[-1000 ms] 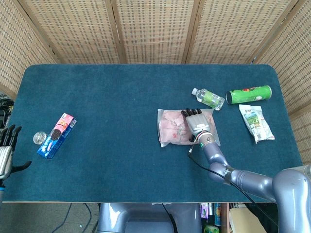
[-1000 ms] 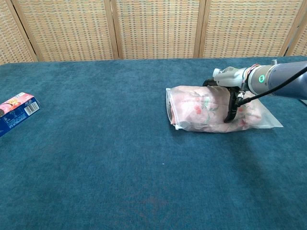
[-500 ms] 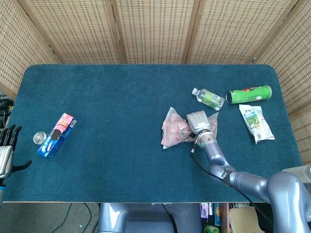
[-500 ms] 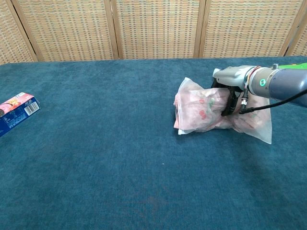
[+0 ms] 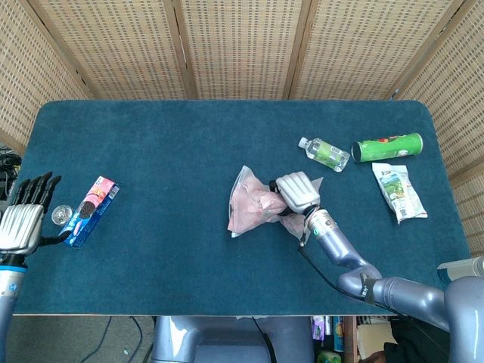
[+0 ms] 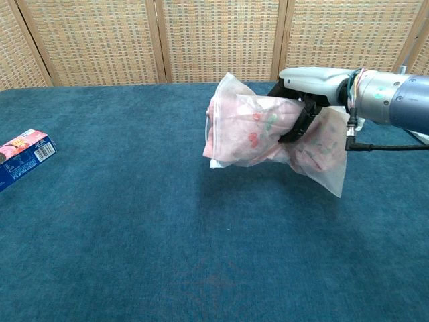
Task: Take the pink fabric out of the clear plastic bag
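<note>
The clear plastic bag (image 5: 253, 203) (image 6: 244, 127) with the pink flowered fabric (image 6: 263, 134) inside hangs above the blue table. My right hand (image 5: 295, 193) (image 6: 305, 90) grips it around the middle, so its right end droops. The fabric is still wholly inside the bag. In the head view my left hand (image 5: 24, 219) hovers at the table's left edge with its fingers spread, holding nothing. The chest view does not show the left hand.
A cookie box (image 5: 89, 210) (image 6: 21, 155) and a small clear jar (image 5: 60, 215) lie at the left. A water bottle (image 5: 324, 152), a green chip can (image 5: 388, 147) and a snack pouch (image 5: 398, 191) lie at the right. Wicker screens stand behind the table (image 5: 166, 159).
My right hand has closed around the bag, lifted it off the table and carried it leftward. My left hand has risen and come further into the head view.
</note>
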{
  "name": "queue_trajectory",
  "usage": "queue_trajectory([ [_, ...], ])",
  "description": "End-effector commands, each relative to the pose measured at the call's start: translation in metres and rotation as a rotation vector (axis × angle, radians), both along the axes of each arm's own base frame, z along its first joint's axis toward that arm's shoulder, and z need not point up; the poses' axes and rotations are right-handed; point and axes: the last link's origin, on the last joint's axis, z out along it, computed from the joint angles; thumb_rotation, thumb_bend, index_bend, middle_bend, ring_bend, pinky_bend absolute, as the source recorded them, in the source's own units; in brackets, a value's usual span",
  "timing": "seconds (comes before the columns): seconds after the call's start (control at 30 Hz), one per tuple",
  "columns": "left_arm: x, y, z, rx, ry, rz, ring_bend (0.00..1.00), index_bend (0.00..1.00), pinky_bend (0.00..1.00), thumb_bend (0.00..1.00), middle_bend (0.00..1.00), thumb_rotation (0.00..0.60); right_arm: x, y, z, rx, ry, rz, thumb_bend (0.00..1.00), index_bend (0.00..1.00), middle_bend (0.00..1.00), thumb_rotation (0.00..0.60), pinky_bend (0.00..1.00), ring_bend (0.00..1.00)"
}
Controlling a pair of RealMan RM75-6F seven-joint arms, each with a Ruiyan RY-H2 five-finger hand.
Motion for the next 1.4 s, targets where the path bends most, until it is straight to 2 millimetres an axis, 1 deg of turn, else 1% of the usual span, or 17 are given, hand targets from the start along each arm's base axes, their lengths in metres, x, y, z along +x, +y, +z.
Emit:
queue_trajectory([
  [0.03,0.030,0.029,0.004,-0.044,-0.031,-0.091,0.00,0.09,0.00,0.06,0.00,0.600,0.011,0.000,-0.002,0.005,-0.015,0.020,0.89,0.68,0.69,0.600,0.73,0.64],
  [0.07,0.042,0.039,0.003,-0.067,-0.049,-0.126,0.00,0.11,0.00,0.06,0.00,0.600,0.017,0.000,-0.004,0.008,-0.021,0.026,0.89,0.68,0.69,0.600,0.73,0.64],
  [0.1,0.048,0.044,0.002,-0.079,-0.059,-0.143,0.00,0.14,0.00,0.06,0.00,0.600,0.020,0.000,-0.006,0.010,-0.023,0.031,0.89,0.68,0.69,0.600,0.73,0.64],
  [0.17,0.068,0.056,-0.001,-0.117,-0.094,-0.199,0.00,0.18,0.00,0.06,0.00,0.600,0.028,0.000,-0.009,0.010,-0.029,0.039,0.89,0.68,0.69,0.600,0.73,0.64],
  [0.23,0.083,0.066,-0.006,-0.146,-0.123,-0.237,0.00,0.20,0.00,0.06,0.00,0.600,0.036,0.000,-0.012,0.011,-0.037,0.044,0.89,0.68,0.69,0.600,0.73,0.65],
  [0.37,0.106,0.084,-0.016,-0.184,-0.163,-0.280,0.00,0.26,0.00,0.06,0.00,0.600,0.048,-0.002,-0.018,0.010,-0.051,0.046,0.89,0.68,0.69,0.600,0.73,0.64],
  [0.47,0.123,0.097,-0.029,-0.237,-0.215,-0.295,0.00,0.27,0.00,0.06,0.00,0.600,0.058,-0.004,-0.023,0.009,-0.070,0.040,0.89,0.68,0.69,0.600,0.73,0.64],
  [0.57,0.136,0.105,-0.038,-0.272,-0.221,-0.310,0.00,0.28,0.00,0.06,0.00,0.600,0.068,-0.007,-0.030,0.014,-0.109,0.019,0.89,0.68,0.69,0.600,0.73,0.64],
  [0.8,0.152,0.113,-0.050,-0.308,-0.234,-0.310,0.00,0.31,0.00,0.06,0.00,0.600,0.081,-0.012,-0.038,0.019,-0.169,-0.010,0.89,0.68,0.69,0.600,0.73,0.64],
  [1.0,0.155,0.113,-0.063,-0.332,-0.230,-0.300,0.00,0.32,0.00,0.06,0.00,0.600,0.082,-0.013,-0.039,0.019,-0.188,-0.027,0.89,0.68,0.69,0.600,0.73,0.64],
  [1.4,0.169,0.116,-0.084,-0.346,-0.259,-0.296,0.00,0.33,0.00,0.07,0.00,0.600,0.086,-0.009,-0.036,0.025,-0.207,-0.013,0.89,0.68,0.69,0.600,0.73,0.64],
])
